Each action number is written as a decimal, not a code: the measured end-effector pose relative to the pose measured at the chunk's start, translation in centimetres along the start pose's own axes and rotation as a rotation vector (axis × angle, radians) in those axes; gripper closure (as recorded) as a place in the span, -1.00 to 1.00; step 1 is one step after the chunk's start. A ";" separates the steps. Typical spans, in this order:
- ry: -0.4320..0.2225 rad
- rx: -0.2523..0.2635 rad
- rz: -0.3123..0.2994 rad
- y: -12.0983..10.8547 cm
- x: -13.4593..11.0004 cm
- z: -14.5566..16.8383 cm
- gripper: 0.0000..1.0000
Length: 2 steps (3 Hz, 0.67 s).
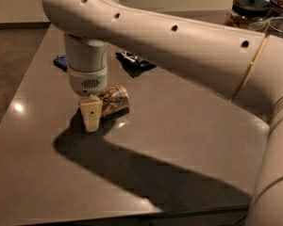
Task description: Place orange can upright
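Note:
The orange can (114, 99) lies on its side on the dark grey table (188, 140), left of centre. It has an orange-gold and cream patterned label. My gripper (91, 117) hangs straight down from the white wrist (87, 65) and reaches the table at the can's left end. It touches or covers that end, so part of the can is hidden behind it. The big white arm (188, 46) crosses the view from the right.
A blue-and-white snack bag (134, 60) lies behind the can. A small blue packet (60, 61) lies at the far left. A dark-lidded jar (247, 11) and a glass container (279, 27) stand at the back right. The table's front edge (132, 215) is near the bottom.

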<state>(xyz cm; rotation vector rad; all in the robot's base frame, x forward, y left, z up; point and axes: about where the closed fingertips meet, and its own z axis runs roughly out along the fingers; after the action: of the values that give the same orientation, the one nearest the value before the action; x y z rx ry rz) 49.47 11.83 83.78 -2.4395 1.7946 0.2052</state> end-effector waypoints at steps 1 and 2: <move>-0.018 0.005 0.011 -0.3 0.1 -0.5 0.40; -0.108 0.055 0.023 -0.4 -0.1 -4.2 0.88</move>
<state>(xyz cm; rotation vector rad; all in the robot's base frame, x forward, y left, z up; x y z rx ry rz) 49.97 11.36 87.97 -2.3249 1.7600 0.2804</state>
